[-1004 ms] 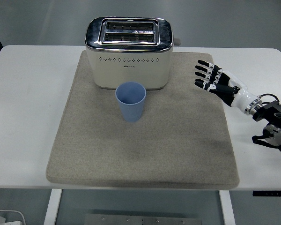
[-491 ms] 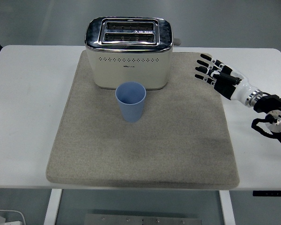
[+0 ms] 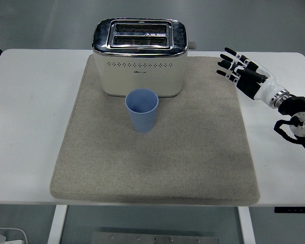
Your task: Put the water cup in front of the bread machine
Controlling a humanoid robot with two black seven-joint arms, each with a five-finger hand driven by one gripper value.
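Blue cup (image 3: 142, 110) stands on mat (image 3: 193, 152) before toaster (image 3: 140, 56).

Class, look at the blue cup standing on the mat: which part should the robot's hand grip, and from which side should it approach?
Grip the blue cup around its side wall, about mid-height, coming from the right, where the open right hand already is. It stands upright with its mouth open and has no handle, so a wrap grasp probably suits best. The toaster close behind it blocks that side.

The right robot hand (image 3: 242, 73) hovers empty at the right, fingers (image 3: 229, 64) spread.
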